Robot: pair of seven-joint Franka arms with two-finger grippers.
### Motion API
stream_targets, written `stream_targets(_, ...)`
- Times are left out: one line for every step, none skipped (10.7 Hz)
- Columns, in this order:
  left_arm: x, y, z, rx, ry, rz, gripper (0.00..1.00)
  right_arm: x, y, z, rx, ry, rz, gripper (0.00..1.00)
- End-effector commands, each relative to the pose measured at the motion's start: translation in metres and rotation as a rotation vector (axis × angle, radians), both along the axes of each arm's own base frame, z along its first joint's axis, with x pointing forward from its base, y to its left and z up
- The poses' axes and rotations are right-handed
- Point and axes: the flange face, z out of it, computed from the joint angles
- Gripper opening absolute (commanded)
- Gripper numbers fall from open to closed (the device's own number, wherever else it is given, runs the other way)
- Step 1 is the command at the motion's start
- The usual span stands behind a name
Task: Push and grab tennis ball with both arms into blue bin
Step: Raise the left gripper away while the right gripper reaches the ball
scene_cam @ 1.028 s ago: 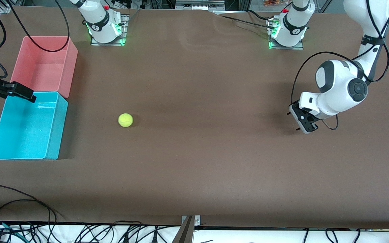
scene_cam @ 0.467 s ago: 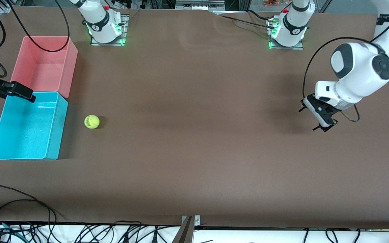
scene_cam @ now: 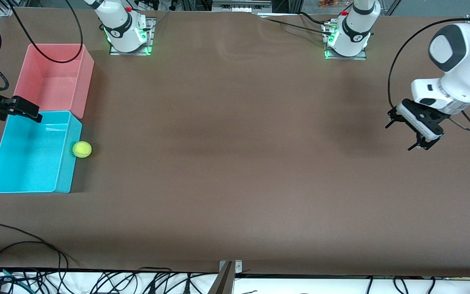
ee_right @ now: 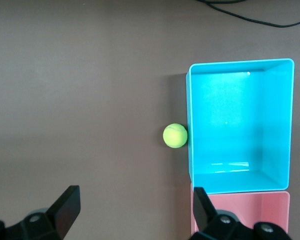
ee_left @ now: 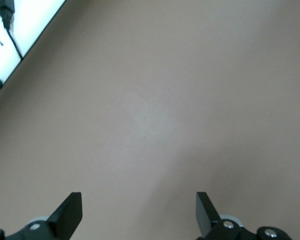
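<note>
The tennis ball (scene_cam: 82, 149) rests on the brown table against the outer wall of the blue bin (scene_cam: 67, 163), outside it. In the right wrist view the ball (ee_right: 175, 135) touches the bin's wall (ee_right: 190, 125). My right gripper (scene_cam: 23, 111) is open and empty in the air over the edge where the blue and pink bins meet; its fingers frame the right wrist view (ee_right: 135, 205). My left gripper (scene_cam: 399, 137) is open and empty over bare table at the left arm's end, well away from the ball; the left wrist view (ee_left: 138, 210) shows mostly table.
A pink bin (scene_cam: 53, 77) stands against the blue bin, farther from the front camera, and shows in the right wrist view (ee_right: 240, 210). Both bins are empty. Cables (scene_cam: 23, 245) lie along the table's front edge.
The ball has rolled across the table toward the right arm's end and now touches the blue bin's wall. My left gripper has lifted and drawn back toward the left arm's end. The right gripper barely moved.
</note>
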Motion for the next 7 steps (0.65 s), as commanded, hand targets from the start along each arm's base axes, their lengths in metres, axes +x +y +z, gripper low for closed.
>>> stream_targets(0.003, 0.03, 0.039, -0.033, 0.032, 0.049, 1.0, 0.002, -0.005, 0.007, -0.003, -0.007, 0.001, 1.0)
stream_targets(-0.001, 0.03, 0.052, -0.043, 0.045, 0.089, 1.0, 0.002, -0.005, 0.008, -0.006, -0.01, 0.001, 1.0)
stream_targets(-0.007, 0.028, 0.066, -0.051, 0.054, 0.141, 1.0, 0.002, -0.008, 0.009, -0.007, -0.013, -0.003, 1.0)
stream_targets(-0.014, 0.023, 0.078, -0.06, 0.066, 0.182, 1.0, 0.002, -0.013, 0.009, -0.008, -0.012, -0.012, 1.0)
stream_targets(-0.013, 0.017, 0.091, -0.069, 0.081, 0.209, 1.0, 0.001, -0.013, 0.009, -0.006, -0.012, -0.029, 1.0)
stream_targets(-0.012, 0.012, 0.105, -0.075, 0.088, 0.243, 1.0, 0.002, -0.018, 0.007, 0.003, -0.011, -0.046, 1.0)
stream_targets(-0.011, 0.001, 0.119, -0.049, 0.095, 0.269, 1.0, 0.003, -0.016, 0.004, 0.01, -0.003, -0.02, 1.0)
